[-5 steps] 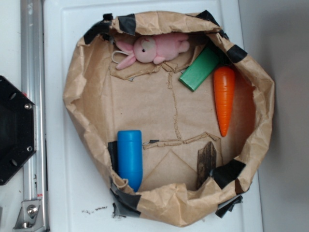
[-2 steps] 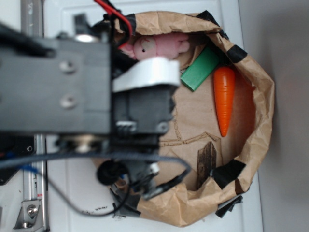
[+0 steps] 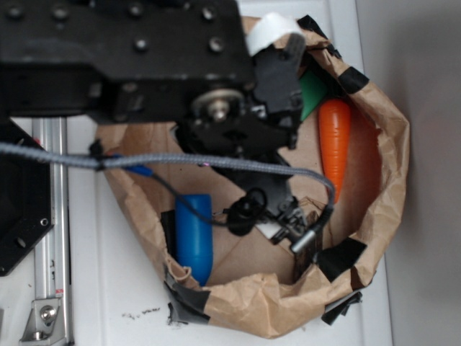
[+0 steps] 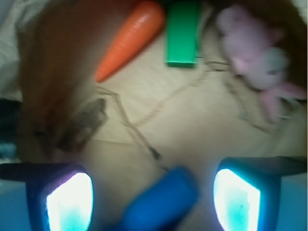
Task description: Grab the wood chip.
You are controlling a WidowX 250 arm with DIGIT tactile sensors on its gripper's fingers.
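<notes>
A WidowX arm (image 3: 144, 65) is seen reaching over a crumpled brown paper bag (image 3: 389, 166) that has been spread open on a white table (image 3: 108, 303), its rim patched with black tape (image 3: 342, 258). In the exterior view much of the bag's floor is covered by the arm's black body and a grey braided cable (image 3: 216, 164). The gripper (image 4: 153, 198) is shown spread wide in the wrist view, its two glowing pads (image 4: 70, 202) set far apart at the lower corners, and nothing is held between them. The wood chip (image 4: 84, 124) is pictured lying flat on the paper floor toward the left of the wrist view, just below the tip of the orange carrot (image 4: 127, 38), apart from both pads. In the exterior view only a sliver of the chip (image 3: 314, 249) can be made out at the bag's lower right (the rest is hidden behind the gripper hardware). A blue cylinder (image 4: 161, 202) is seen lying between the open pads, low in the wrist view. A green block (image 4: 183, 31) is placed beside the carrot at the far wall, and a pink plush rabbit (image 4: 255, 57) is seen blurred at the upper right.
</notes>
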